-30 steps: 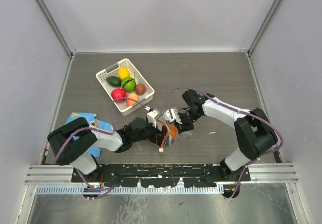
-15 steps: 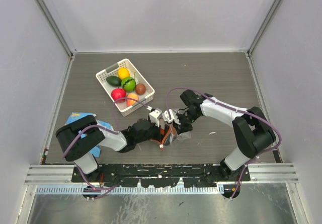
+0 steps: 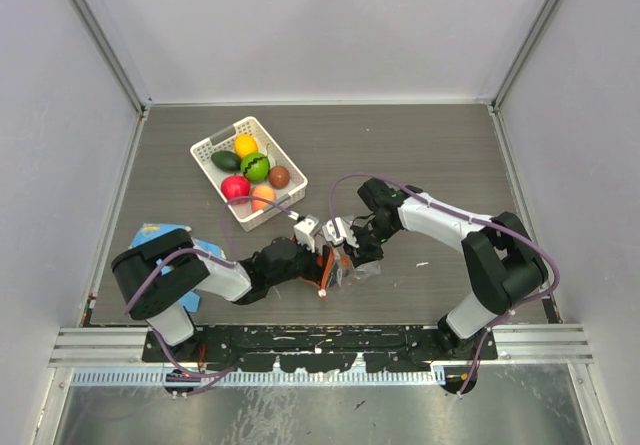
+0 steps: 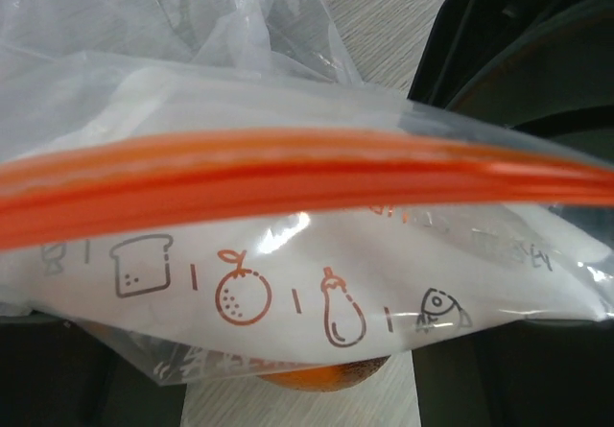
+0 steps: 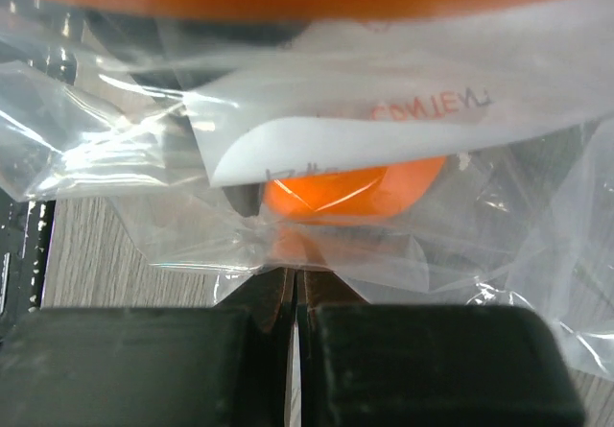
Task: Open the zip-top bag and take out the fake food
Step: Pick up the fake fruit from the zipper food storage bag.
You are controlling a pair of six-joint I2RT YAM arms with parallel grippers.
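Observation:
The zip-top bag [image 3: 345,265] lies crumpled between my two grippers near the table's front middle. Its red-orange zip strip [image 4: 288,173] runs across the left wrist view, above a row of printed icons. One orange fake fruit [image 4: 317,377] sits inside the bag and also shows in the right wrist view [image 5: 345,189]. My left gripper [image 3: 318,255] is open, its fingers standing wide on either side of the bag and the orange. My right gripper [image 5: 297,288] is shut on a fold of the bag's clear film just below the orange.
A white basket [image 3: 205,148] at the back left holds several fake fruits: yellow, dark green, green, brown, red and peach. A blue printed cloth [image 3: 160,237] lies by the left arm's base. Grey walls enclose the table.
The left gripper has shifted slightly toward the right gripper. The bag has bunched tighter between them, and the orange shows less from above.

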